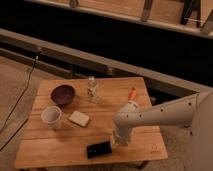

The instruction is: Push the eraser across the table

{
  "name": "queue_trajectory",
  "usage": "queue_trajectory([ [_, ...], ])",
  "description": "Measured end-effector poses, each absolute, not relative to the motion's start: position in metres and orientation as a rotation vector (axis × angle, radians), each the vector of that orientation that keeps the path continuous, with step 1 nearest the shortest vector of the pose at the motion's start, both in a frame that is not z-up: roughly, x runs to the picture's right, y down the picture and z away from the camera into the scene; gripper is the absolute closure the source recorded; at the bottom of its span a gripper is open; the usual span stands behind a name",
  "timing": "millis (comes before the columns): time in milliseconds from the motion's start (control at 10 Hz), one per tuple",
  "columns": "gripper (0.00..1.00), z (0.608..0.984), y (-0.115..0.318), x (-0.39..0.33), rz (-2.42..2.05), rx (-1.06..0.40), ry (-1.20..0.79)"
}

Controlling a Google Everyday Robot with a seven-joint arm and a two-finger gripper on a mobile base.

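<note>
Because the eraser (99,149) lay by the near edge of the bench (55,146), with the gripper (116,142) low just beside its right end, wide or narrow I could not tell, a push angled nearward might have slid it off, or an off-centre one spun it.
</note>
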State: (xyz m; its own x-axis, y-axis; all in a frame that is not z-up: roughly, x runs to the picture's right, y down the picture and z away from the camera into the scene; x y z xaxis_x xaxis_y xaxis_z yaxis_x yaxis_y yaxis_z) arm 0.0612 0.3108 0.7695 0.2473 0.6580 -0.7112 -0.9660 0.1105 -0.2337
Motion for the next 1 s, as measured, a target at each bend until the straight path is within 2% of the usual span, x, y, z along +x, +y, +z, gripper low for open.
queue_trajectory([
  [1000, 0.35, 0.756, 0.327, 0.019, 1.169, -0.84, 0.484],
])
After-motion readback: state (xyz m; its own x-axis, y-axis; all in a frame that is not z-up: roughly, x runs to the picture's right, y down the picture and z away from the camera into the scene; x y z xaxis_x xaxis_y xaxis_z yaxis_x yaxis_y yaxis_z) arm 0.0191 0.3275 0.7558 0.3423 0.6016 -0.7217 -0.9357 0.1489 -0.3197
